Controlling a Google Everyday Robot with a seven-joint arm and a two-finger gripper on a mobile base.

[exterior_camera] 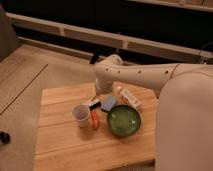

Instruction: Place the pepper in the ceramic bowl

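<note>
The pepper [94, 119], small and orange-red, lies on the wooden table [60, 145] between the white cup and the ceramic bowl [123, 121]. The bowl is round, glossy green and has nothing in it. My arm reaches in from the right and bends down over the table's back half. My gripper [94, 103] hangs just behind the pepper, a little above the table, open and holding nothing. The arm's wrist hides most of the gripper.
A white cup [81, 115] stands left of the pepper. A blue block [108, 104] lies behind the bowl, and a white tube with red marks [131, 98] lies to its right. The table's edges run near the front and left.
</note>
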